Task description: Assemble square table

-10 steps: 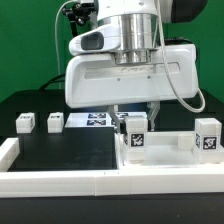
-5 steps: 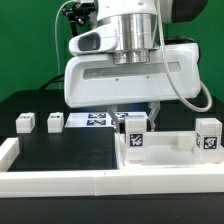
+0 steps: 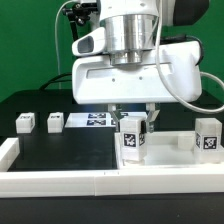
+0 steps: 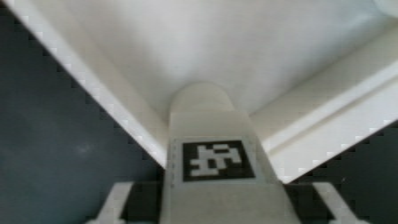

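The end effector [image 3: 134, 114] is partly closed, its 2 fingers clamped on the upper end of a short white leg [image 3: 133, 136]. It holds the leg upright over the near corner of the square panel [image 3: 170, 160], toward the exterior view's left. In the wrist view the leg [image 4: 217, 140] runs down between the fingers [image 4: 128, 205] into the corner of the panel's [image 4: 178, 50] rimmed underside. I cannot tell whether its foot has seated there yet.

The panel lies rim-up on the black bench [image 3: 60, 150], against the L-shaped rail [image 3: 50, 182]. A 4th leg [image 3: 208, 136] stands at the panel's corner on the exterior view's right. 2 loose legs [image 3: 24, 122] [image 3: 54, 122] sit well apart from the panel on the exterior view's left, near the marker board [image 3: 95, 120].

The legs look like light, rigid plastic with smooth flat faces, so I would expect them to slip or twist under a loose pinch. A grip across 2 opposite faces near the top, as here, seems right — it leaves the lower end free to enter the panel. The panel itself looks stiff but light, and I would expect it to slide unless braced against the rail.

Compared with 1 second ago, the arm's body sits further toward the exterior view's right, and the leg's tagged face appears slightly turned — a wrist rotation, by my reading. The loose legs and the panel have not moved.
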Motion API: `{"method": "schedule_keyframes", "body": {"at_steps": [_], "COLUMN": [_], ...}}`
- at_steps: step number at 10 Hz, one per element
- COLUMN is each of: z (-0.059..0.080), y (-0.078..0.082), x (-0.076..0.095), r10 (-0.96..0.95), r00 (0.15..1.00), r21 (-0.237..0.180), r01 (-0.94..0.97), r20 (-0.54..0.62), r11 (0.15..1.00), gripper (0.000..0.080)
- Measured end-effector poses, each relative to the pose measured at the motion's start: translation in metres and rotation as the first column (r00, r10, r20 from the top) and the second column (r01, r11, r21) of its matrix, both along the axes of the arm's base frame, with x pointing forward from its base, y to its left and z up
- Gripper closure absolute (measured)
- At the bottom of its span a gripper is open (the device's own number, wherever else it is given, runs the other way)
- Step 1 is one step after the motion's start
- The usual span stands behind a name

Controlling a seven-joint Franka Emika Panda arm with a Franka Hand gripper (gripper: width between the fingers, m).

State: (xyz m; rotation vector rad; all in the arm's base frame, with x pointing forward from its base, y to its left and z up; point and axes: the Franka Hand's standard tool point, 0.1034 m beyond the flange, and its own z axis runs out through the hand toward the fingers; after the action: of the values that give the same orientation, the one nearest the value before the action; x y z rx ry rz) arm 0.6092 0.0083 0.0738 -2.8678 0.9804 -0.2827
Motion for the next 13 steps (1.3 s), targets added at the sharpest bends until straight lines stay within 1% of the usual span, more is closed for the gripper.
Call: {"method": "schedule_keyframes", "body": {"at_steps": [2, 4, 5, 6, 7, 8, 9, 10, 11, 13], "z": [-0.0003, -0.0003, -0.0004, -0.0004, -0.0004, -0.0003, 0.0003, 0.0003, 0.0009, 0.0026], "y": [0.0015, 0.0012, 0.0015, 0.0018, 0.0018, 0.0021, 0.0022, 0.0022, 0.0021, 0.0038], "x": [-0.0007, -0.0005, -0.0005, -0.0005, -0.0005, -0.0002, 0.0007, 0.0009, 0.0017, 0.0034], "r10": [-0.206, -0.319, -0.36, -0.333, -0.301, -0.267, -0.175, -0.065, 0.028, 0.16], "r00": [0.978, 0.947, 0.932, 0.942, 0.953, 0.964, 0.985, 0.998, 1.0, 0.987], "r21": [0.053, 0.081, 0.094, 0.089, 0.082, 0.076, 0.056, 0.034, 0.017, 0.003], "r01": [0.207, 0.32, 0.362, 0.335, 0.302, 0.268, 0.175, 0.065, -0.028, -0.16], "r20": [-0.018, -0.029, -0.034, -0.031, -0.027, -0.023, -0.012, -0.004, -0.003, -0.016], "r11": [0.977, 0.944, 0.927, 0.938, 0.95, 0.961, 0.983, 0.997, 0.999, 0.987], "gripper": [0.0508, 0.0508, 0.044, 0.044, 0.0269, 0.0269, 0.0172, 0.0172, 0.0154, 0.0151]}}
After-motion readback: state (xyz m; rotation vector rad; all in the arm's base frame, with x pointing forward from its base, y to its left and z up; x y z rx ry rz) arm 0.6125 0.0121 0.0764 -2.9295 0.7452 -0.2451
